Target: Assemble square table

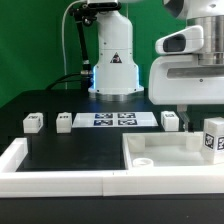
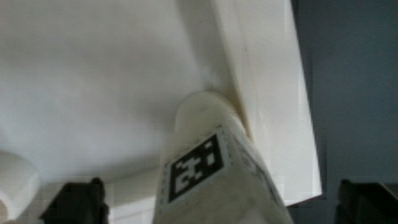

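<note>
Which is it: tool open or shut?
Open. The tool has its fingers wide apart in the wrist view, with gaps on both sides of the leg between them.

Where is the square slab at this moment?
The slab lies at the exterior view's lower right, just behind the border wall, with a tagged leg at that view's right edge.

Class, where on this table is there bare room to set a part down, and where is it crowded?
Bare: the black patch between the marker board, the front wall and the tabletop. Crowded: the back row of legs.
</note>
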